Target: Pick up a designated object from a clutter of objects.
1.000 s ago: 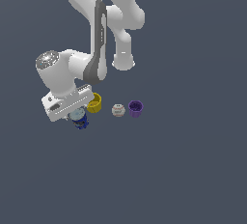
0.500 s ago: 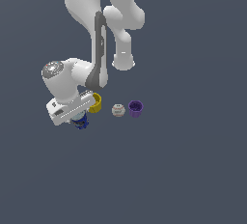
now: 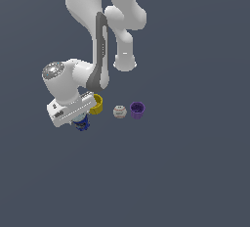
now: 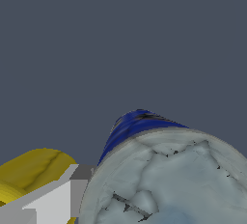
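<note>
One blue can [image 3: 83, 124], at the exterior view's left end of the row of items, mostly hidden under the robot's hand; only a dark blue bit of it and a pale patch of its top show below the white hand body. In the wrist view the can [image 4: 169, 179] fills the lower part of the picture, very close to the camera: pale silver-grey round top with a crumpled texture, blue side wall curving behind it.

One gripper [image 3: 80, 118], lowered right over the can. One grey-white finger [image 4: 53, 201] shows in the wrist view, sitting between the can and the yellow cup, right against the can's rim. Second finger not seen. Cannot tell how wide the jaws are or whether they grip the can.

One yellow cup [image 3: 97, 104], just beside the can toward the exterior view's right, partly covered by the hand. In the wrist view the cup [image 4: 34, 170] is beside the finger.

One white ball [image 3: 119, 111] with reddish marks, next along to the right, apart from the cup.

One purple cup [image 3: 137, 110], upright, open top, just beside the ball at the right end.

Four items total on a plain dark grey floor [image 3: 185, 172]. One white arm [image 3: 93, 35] comes down from the top of the exterior view.
</note>
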Controlling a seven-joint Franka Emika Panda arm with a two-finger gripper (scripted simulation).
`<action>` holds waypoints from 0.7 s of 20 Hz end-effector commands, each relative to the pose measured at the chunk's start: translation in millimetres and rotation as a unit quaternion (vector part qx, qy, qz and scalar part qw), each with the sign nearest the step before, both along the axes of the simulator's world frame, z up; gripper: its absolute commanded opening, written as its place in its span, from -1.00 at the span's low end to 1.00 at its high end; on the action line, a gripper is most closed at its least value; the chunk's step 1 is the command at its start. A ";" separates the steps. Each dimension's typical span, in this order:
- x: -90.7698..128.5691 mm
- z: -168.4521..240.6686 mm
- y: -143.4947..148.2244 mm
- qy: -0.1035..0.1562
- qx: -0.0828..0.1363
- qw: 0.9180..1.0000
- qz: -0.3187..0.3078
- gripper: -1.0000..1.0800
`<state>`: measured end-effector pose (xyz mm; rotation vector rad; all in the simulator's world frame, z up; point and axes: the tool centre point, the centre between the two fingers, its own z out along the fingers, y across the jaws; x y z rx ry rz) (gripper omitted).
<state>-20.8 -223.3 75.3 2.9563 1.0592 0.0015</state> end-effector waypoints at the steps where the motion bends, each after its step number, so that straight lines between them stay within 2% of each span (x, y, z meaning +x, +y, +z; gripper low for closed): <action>1: 0.0 -0.1 0.1 0.000 0.000 1.000 0.000 -1.00; 8: -1.6 13.1 -0.5 0.000 0.000 1.000 0.000 -1.00; 14: -5.8 46.1 -2.4 0.000 0.000 1.000 0.000 -1.00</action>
